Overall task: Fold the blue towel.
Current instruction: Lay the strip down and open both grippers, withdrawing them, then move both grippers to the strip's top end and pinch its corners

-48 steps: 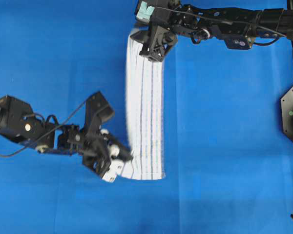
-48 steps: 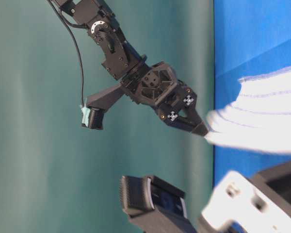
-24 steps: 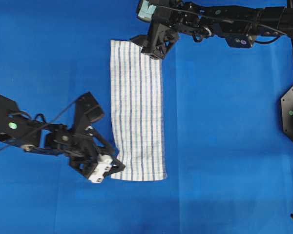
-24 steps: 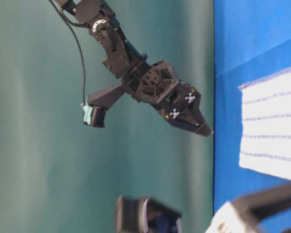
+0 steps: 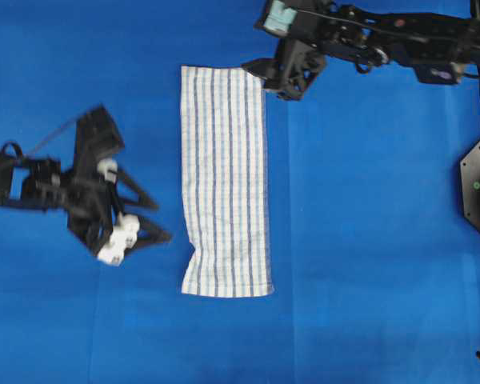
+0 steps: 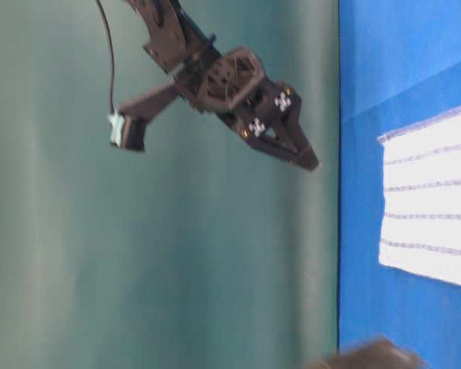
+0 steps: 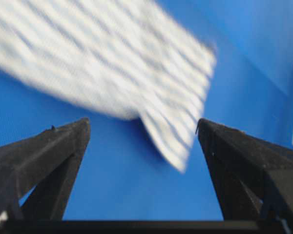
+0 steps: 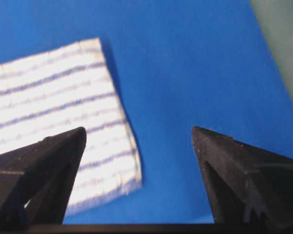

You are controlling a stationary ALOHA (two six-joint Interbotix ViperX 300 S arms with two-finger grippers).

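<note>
towel: the blue towel (image 5: pixel 225 182) lies flat on the blue table cover (image 5: pixel 368 240) as a long narrow strip running 12 to 6 o'clock in the overhead view, centre-left of the table; white with thin blue stripes; near 6 o'clock its left edge is pinched in a little.

left gripper: left gripper (image 5: pixel 148 218) at 9 o'clock of the towel, jaws spread wide, holding nothing, apart from the cloth; blurred, so likely moving. Its wrist view shows both fingers (image 7: pixel 49 151) wide with a towel corner (image 7: pixel 180 122) beyond them, untouched.

right gripper: right gripper (image 5: pixel 276 80) just past the towel's 1 o'clock corner, jaws wide, empty. Table-level view shows it raised off the table (image 6: pixel 288 146); wrist view has a corner (image 8: pixel 112 146) showing between the open fingers, not gripped.

step: looks like one lengthwise fold is laid down and released; both arms clearing off. A strip this long probably wants a further fold end to end, so I'd judge the task partway.

next move: likely re-approach one short end, both grippers pinching its two corners through every layer, then carry that end over to the far end. Needs low, square pinches so the layers don't slide.

change vs a second ago: then the towel hung between both closed grippers, bunched narrow and blurred; now flat, wider, released.

change vs half a second ago: towel much the same; left gripper has left the 7 o'clock corner, gone toward 9 o'clock; right gripper has shifted off toward 3 o'clock and risen.
</note>
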